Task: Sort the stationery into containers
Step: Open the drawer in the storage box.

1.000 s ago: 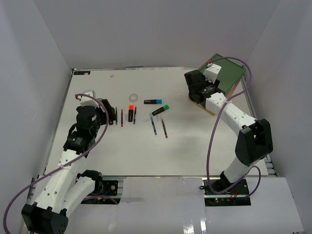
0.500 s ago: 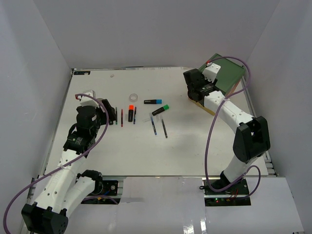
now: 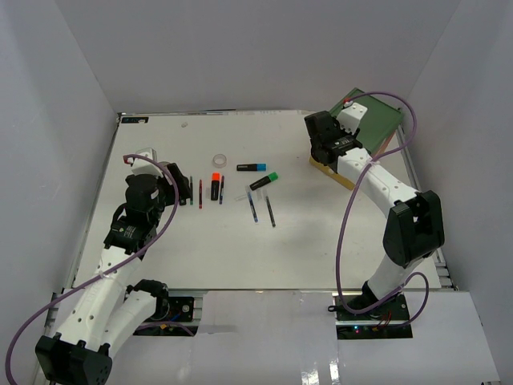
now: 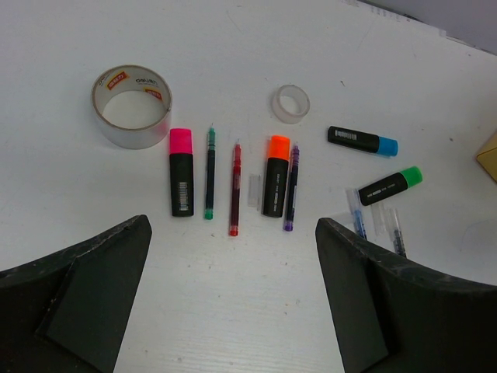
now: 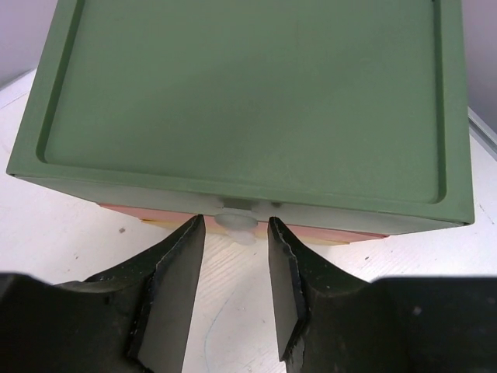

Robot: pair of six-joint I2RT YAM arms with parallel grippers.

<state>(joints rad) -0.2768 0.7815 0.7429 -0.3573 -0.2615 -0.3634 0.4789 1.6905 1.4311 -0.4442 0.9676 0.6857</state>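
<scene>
The drawer chest [image 5: 248, 101] fills the right wrist view, green top over orange-red and yellow edges. My right gripper [image 5: 235, 233] is open, its jaws standing on either side of the top drawer's white knob [image 5: 236, 220]. In the top view it [image 3: 335, 148] is at the chest [image 3: 381, 120]. My left gripper [image 4: 233, 233] is open and empty, above the table just short of the stationery: beige tape [image 4: 132, 105], clear tape [image 4: 291, 103], pink marker [image 4: 181, 175], orange marker [image 4: 276, 175], blue marker [image 4: 361, 141], green marker [image 4: 390, 184], red pen [image 4: 235, 190].
More thin pens lie among the markers: a green-tipped one [image 4: 210, 175], a purple one [image 4: 292, 186] and two blue ones [image 4: 356, 214]. White walls close in the table [image 3: 240, 249] on three sides. The chest stands in the back right corner.
My right gripper has moved slightly toward the chest front. The left arm and the stationery have not moved.
</scene>
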